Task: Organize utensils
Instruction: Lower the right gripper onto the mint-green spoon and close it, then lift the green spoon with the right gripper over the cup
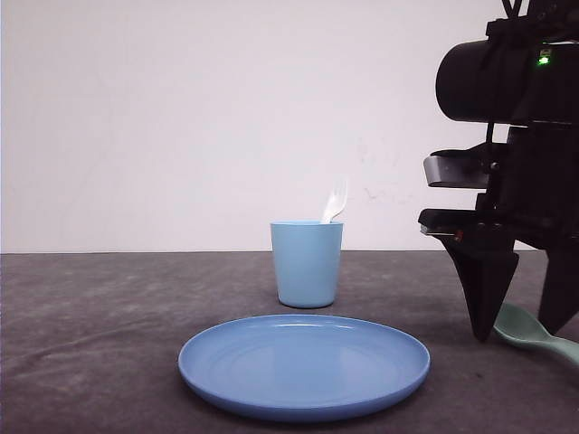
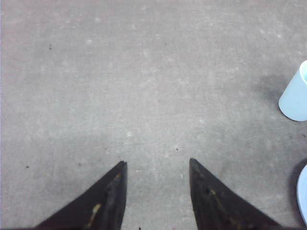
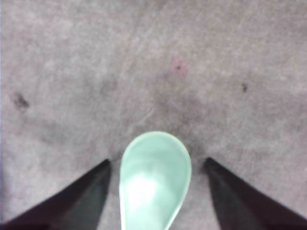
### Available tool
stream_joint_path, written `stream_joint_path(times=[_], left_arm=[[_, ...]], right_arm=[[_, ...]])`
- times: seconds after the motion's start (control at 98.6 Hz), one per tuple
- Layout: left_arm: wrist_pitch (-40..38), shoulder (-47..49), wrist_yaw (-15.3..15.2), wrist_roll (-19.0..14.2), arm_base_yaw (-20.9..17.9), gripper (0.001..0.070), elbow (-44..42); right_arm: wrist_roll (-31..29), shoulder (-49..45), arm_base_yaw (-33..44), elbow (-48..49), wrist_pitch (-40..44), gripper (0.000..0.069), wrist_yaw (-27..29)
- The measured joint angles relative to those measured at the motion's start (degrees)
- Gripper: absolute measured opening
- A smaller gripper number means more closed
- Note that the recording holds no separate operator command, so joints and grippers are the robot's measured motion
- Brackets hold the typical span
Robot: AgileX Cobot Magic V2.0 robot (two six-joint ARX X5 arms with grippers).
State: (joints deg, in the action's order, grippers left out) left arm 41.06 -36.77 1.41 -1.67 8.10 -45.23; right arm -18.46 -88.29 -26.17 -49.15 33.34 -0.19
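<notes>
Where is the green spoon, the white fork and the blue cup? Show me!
green spoon [image 3: 154, 172]: right wrist view, on the middle of its bowl.
white fork [image 1: 336, 201]: front view, on the tined end sticking up out of the cup.
blue cup [image 1: 307, 264]: front view, on its side wall.

A plain white wall [image 1: 181, 117] stands behind the counter [image 1: 90, 344], whose top is dark grey, mottled and faintly stained. Light is even and soft, with only weak shadows.
</notes>
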Motion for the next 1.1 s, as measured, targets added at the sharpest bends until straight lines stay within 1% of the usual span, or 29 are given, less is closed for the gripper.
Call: stream_joint_path(times=[0.081, 0.162, 0.416, 0.831, 1.095], left_arm=[[-0.02, 0.0, 0.0, 0.0, 0.0, 0.0235, 0.0], [-0.04, 0.0, 0.0, 0.0, 0.0, 0.0235, 0.0], [-0.04, 0.0, 0.0, 0.0, 0.0, 0.0235, 0.0], [-0.09, 0.0, 0.0, 0.0, 0.0, 0.0235, 0.0], [-0.09, 0.0, 0.0, 0.0, 0.0, 0.0235, 0.0]], right_arm=[[0.02, -0.09, 0.0, 0.0, -0.2, 0.0289, 0.0], [0.0, -0.09, -0.02, 0.0, -0.17, 0.0239, 0.0], [-0.04, -0.11, -0.28, -0.02, -0.48, 0.0152, -0.02], [-0.04, 0.52, -0.55, -0.09, -0.15, 0.0144, -0.24], [0.31, 8.02, -1.51, -0.26, -1.51, 0.0142, -0.7]])
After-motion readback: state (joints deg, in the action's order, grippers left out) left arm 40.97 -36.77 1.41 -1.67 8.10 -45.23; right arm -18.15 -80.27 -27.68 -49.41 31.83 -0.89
